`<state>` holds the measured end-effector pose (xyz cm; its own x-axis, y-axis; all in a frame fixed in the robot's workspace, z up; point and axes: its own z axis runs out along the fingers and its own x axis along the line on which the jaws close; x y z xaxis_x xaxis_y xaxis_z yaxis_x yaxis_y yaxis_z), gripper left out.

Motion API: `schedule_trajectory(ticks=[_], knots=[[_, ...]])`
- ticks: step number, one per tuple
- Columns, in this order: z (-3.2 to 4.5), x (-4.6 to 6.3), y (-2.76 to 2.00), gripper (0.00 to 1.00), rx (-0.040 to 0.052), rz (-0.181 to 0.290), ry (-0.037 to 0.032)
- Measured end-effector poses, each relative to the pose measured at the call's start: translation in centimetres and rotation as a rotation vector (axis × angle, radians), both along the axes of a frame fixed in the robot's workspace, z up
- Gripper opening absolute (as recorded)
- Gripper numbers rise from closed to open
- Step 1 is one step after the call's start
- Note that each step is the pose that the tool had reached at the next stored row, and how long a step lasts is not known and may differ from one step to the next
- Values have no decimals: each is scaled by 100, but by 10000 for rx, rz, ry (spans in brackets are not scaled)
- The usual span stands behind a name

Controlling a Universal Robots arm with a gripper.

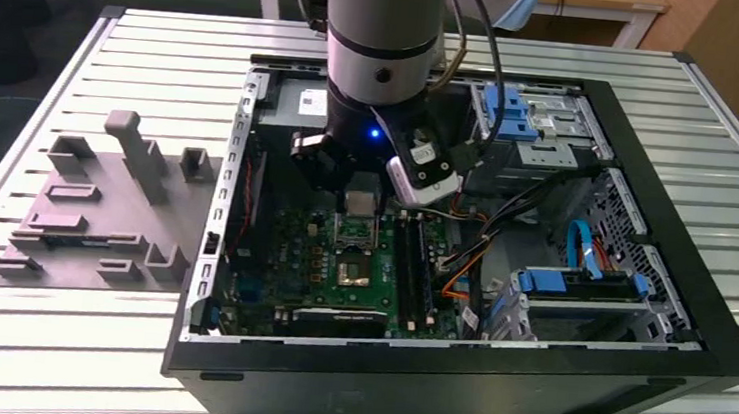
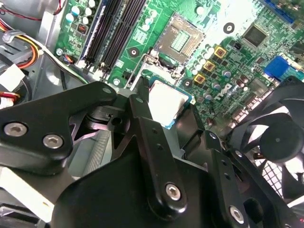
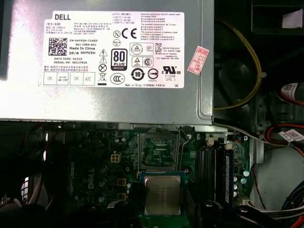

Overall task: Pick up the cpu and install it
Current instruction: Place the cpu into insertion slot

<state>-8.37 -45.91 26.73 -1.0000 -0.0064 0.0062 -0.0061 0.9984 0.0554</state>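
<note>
computer case point(image 1: 463, 366), centre of exterior view: walls and cables point(image 1: 578, 247) crowd the open socket point(image 3: 159, 151). gripper point(image 3: 162, 198) clamped on cpu point(image 3: 162, 194) edges, near socket.

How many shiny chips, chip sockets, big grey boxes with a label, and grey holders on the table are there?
cpu: 1
socket: 1
big grey box: 1
grey holder: 1
Total: 4

Shiny metal-topped cpu point(image 3: 162, 194), glossy circuit board point(image 2: 142, 35), matt grey metal box point(image 3: 104, 104)
</note>
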Motion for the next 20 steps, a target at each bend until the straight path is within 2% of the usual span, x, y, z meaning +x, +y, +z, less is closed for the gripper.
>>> schedule_trajectory(ticks=[4, 9, 14, 18, 19, 20], knots=[[-7, 0, 0, 47, 2, 0, -1], [-92, 1, -8, 47, 1, 1, 0], [-182, 0, -91, 47, 0, 0, 0], [-254, 0, -120, 47, -1, -1, -1], [-264, -1, -124, 47, -24, -1, -1], [-268, 0, -127, 47, -85, -1, -1]])
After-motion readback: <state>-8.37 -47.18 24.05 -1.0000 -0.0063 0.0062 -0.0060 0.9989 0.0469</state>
